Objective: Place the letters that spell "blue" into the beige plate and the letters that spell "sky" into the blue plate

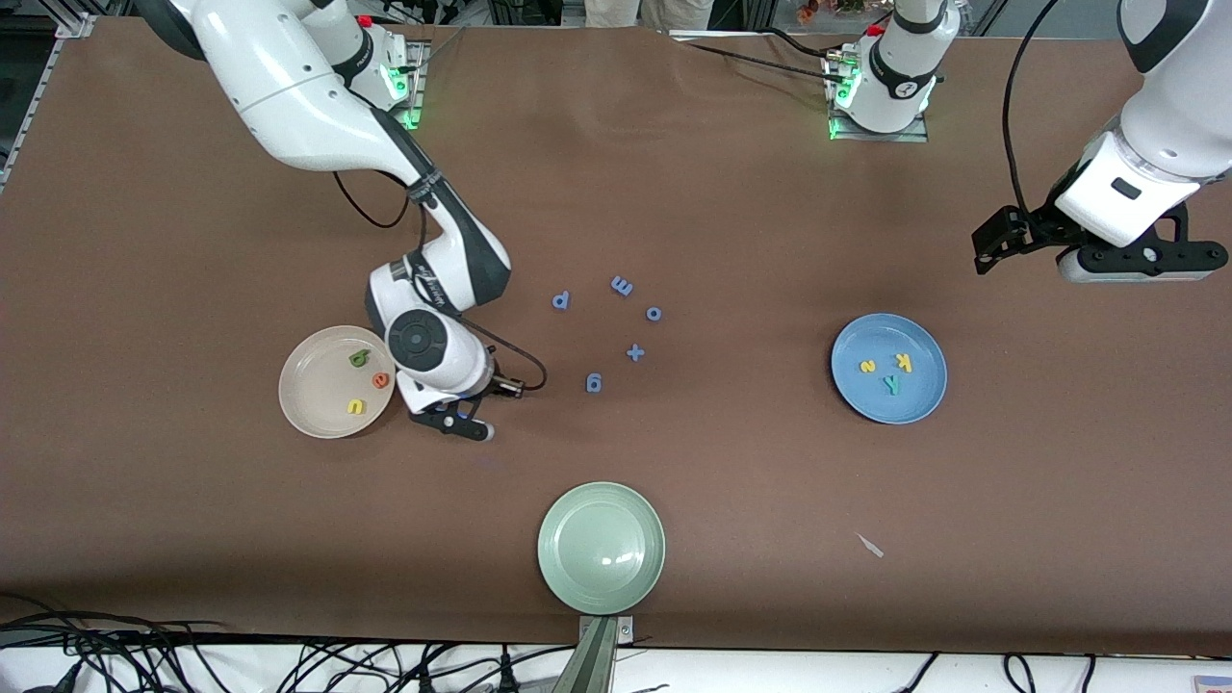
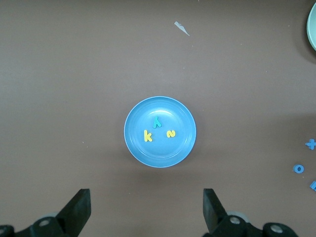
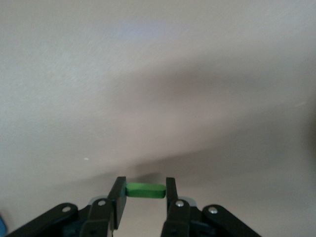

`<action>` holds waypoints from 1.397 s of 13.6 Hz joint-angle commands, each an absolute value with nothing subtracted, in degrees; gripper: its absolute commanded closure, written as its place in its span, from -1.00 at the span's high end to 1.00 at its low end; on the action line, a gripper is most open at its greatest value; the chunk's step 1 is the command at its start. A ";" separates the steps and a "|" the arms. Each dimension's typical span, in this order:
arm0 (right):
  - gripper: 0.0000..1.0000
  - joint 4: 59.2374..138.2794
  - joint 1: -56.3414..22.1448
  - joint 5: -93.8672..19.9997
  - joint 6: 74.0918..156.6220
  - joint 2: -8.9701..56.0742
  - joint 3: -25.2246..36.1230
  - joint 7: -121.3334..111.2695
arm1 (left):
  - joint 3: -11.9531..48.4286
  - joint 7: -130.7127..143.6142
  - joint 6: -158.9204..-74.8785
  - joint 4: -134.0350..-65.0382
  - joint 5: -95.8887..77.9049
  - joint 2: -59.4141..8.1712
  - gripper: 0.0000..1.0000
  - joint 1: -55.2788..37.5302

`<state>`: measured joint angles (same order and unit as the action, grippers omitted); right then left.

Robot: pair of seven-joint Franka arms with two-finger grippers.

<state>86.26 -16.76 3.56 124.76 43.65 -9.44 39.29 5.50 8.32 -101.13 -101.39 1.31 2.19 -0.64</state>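
While the right gripper [image 1: 470, 421] pinches the thin green l [image 3: 145, 190] between its jaws, low over the table [image 1: 674, 192] just beside the beige plate [image 1: 318, 409], at about the plate's three o'clock in the front view, the left gripper [image 2: 146, 210] waits with jaws spread wide, high over the table near the blue plate [image 1: 929, 404].

The green b [image 1: 359, 359], orange e [image 1: 381, 380] and yellow u [image 1: 356, 406] lie in the beige plate; the yellow s [image 1: 867, 366], yellow k [image 1: 904, 362] and teal y [image 1: 892, 384] lie in the blue plate.

The grip is the risk: the l is slim and held only at its tips, so it could twist or slip during a lift and drop short of the plate.

Its long axis runs straight across from finger to finger, lying flat, its ends against the pads.
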 commanded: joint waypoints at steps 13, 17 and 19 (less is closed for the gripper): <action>1.00 100.03 -3.69 3.25 112.60 20.22 -6.24 10.02 | 3.16 5.18 -97.83 -100.20 -1.05 2.29 1.00 -1.67; 1.00 94.77 -3.52 2.99 103.04 15.22 -6.24 9.93 | 3.43 4.84 -96.50 -99.23 0.78 2.02 1.00 -1.76; 1.00 90.72 -3.52 2.90 96.53 13.11 -6.24 9.67 | 3.60 5.10 -96.50 -98.79 0.88 1.93 1.00 -1.85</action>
